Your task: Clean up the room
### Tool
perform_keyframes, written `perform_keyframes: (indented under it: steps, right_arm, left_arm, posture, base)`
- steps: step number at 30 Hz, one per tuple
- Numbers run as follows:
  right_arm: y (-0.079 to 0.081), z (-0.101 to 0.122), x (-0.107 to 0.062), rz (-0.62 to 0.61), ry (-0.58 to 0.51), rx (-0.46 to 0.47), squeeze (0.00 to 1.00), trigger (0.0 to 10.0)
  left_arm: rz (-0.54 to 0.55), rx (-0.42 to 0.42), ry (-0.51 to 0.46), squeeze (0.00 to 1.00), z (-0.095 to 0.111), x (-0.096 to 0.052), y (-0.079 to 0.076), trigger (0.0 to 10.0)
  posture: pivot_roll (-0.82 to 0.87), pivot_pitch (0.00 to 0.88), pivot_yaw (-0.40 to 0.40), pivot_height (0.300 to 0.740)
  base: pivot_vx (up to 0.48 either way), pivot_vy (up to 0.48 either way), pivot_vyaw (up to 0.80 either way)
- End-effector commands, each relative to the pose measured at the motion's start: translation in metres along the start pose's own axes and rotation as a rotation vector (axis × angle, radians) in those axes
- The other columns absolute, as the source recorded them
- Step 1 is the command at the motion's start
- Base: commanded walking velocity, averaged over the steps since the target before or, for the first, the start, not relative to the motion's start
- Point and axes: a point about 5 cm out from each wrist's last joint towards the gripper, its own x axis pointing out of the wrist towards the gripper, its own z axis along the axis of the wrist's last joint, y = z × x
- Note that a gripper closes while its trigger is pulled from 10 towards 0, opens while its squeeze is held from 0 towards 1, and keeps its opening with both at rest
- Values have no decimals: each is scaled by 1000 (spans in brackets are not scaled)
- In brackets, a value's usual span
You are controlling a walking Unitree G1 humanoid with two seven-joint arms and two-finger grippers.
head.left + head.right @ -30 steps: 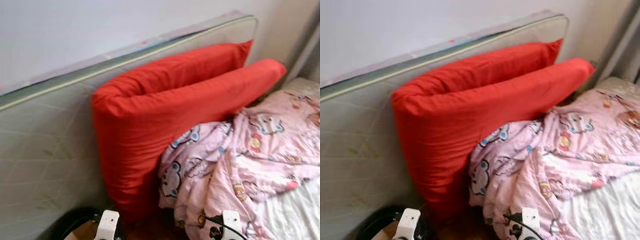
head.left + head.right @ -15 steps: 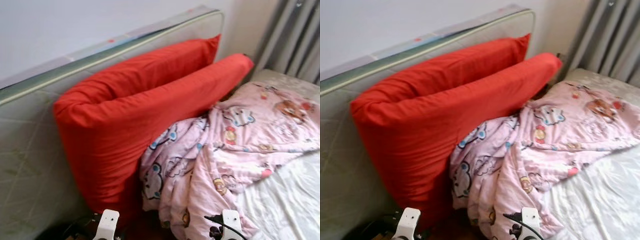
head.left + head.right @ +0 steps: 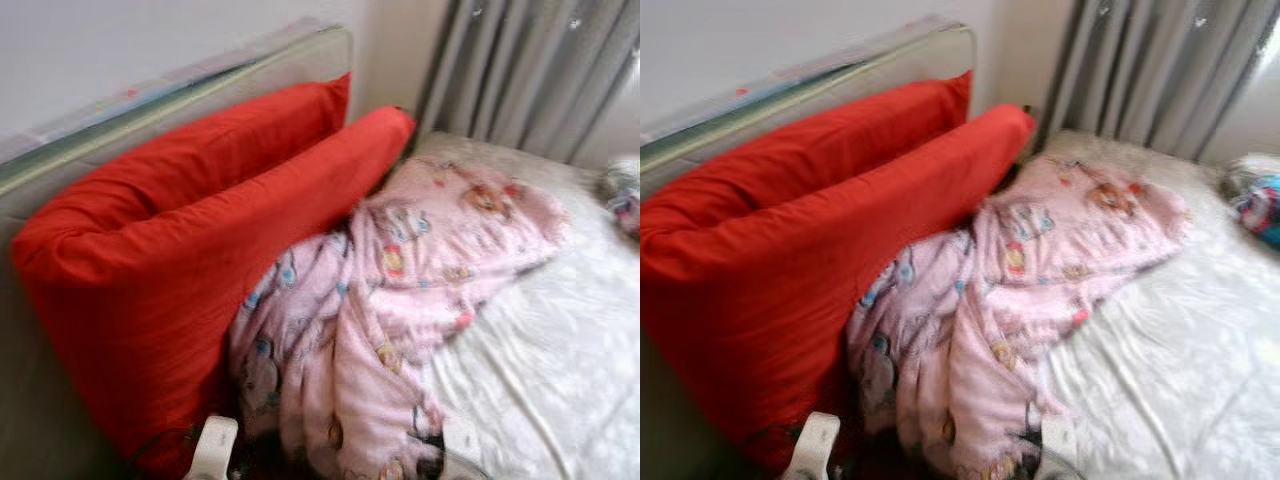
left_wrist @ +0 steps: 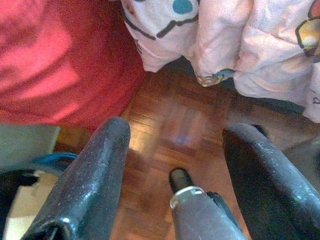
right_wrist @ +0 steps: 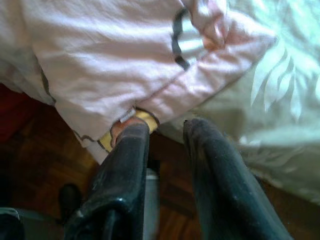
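Note:
A folded red cushion leans against a grey mattress (image 3: 200,85) that stands on edge along the wall. A crumpled pink cartoon-print blanket (image 3: 400,280) lies across the bed's white sheet (image 3: 540,350) and hangs over its near edge. My left gripper (image 4: 175,165) hangs low over the wooden floor (image 4: 175,125), open and holding nothing, with the red cushion (image 4: 55,60) and the blanket's hem (image 4: 220,45) just beyond it. My right gripper (image 5: 166,135) is above the hanging blanket edge (image 5: 115,65), its fingers a narrow gap apart and holding nothing.
Grey curtains (image 3: 540,70) hang behind the head of the bed. A small multicoloured bundle (image 3: 625,195) lies on the sheet at the far right. A dark round object sits on the floor by the mattress (image 4: 20,180). The picture is somewhat blurred.
The camera has swung to the right: cushion and blanket have slid left in the picture, and the curtains and more of the white sheet have come into view. Nothing itself has moved.

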Motion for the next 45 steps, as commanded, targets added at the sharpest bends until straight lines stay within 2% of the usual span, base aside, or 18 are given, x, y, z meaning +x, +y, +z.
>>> perform_keyframes:
  steps: [1,10,24,45]
  right_arm:
    - [-6,3,0,-14,-6,-9,0,10000]
    - [-5,4,0,-13,-9,-4,0,10000]
    - [-5,5,0,-9,-23,-4,0,10000]
    - [-5,5,0,2,-23,-18,0,10000]
  left_arm:
    - [-17,11,15,0,-2,0,-6,10000]
    - [-20,19,14,0,-2,0,-5,10000]
    - [-21,17,19,0,-2,0,-6,10000]
    - [-23,15,18,0,-3,0,-6,10000]
  posture:
    - [-48,0,-3,740]
    - [-47,0,-1,740]
    - [-47,0,-3,740]
    - [-48,0,-2,740]
  base:
    - [0,0,-706]
    - [0,0,-693]
    - [0,0,0]
    - [264,0,0]
